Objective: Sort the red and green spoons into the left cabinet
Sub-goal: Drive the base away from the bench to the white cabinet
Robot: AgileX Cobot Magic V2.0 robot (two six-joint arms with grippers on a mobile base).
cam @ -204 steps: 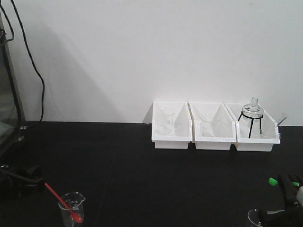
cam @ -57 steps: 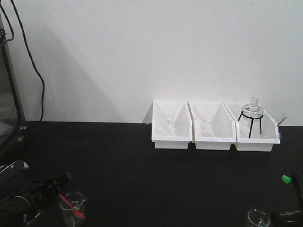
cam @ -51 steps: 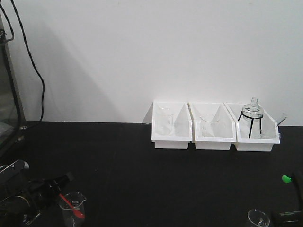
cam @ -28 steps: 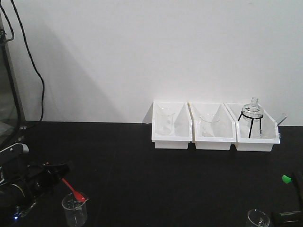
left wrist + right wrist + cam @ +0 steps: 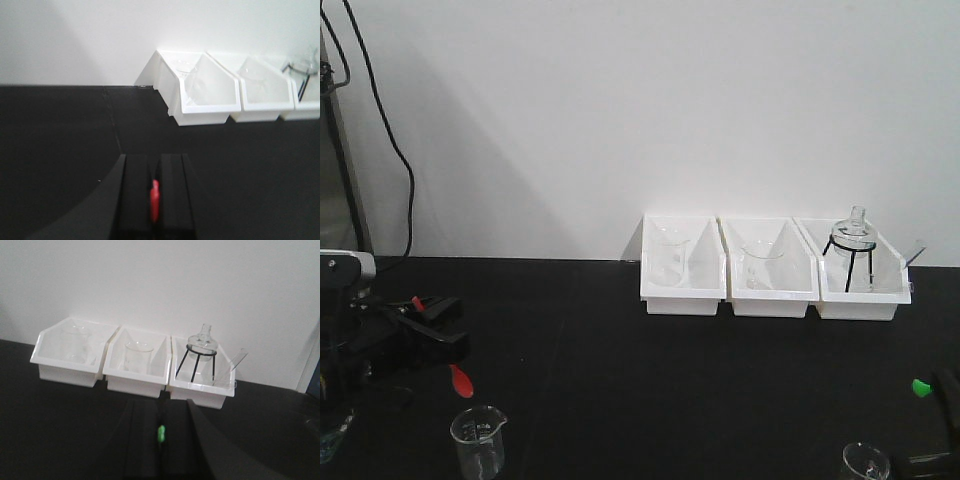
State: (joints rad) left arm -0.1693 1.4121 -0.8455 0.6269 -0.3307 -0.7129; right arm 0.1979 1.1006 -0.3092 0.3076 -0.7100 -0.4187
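Left end effector (image 5: 155, 162) clamps the thin red spoon (image 5: 461, 380) slanted, oval bowl hanging below; right end effector (image 5: 161, 411) clamps the green spoon (image 5: 161, 432).

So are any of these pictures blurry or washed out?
Front view: even light, a soft shadow on the wall, beakers fading into the white bins. Left wrist view: bins glaring, red spoon blurred close up. Right wrist view: flask crisp, green spoon soft.

Black bench (image 5: 620, 380) carries three white bins (image 5: 775, 305) in a row, far right at the wall; left beaker (image 5: 477, 440) and right beaker (image 5: 866, 462) stand near
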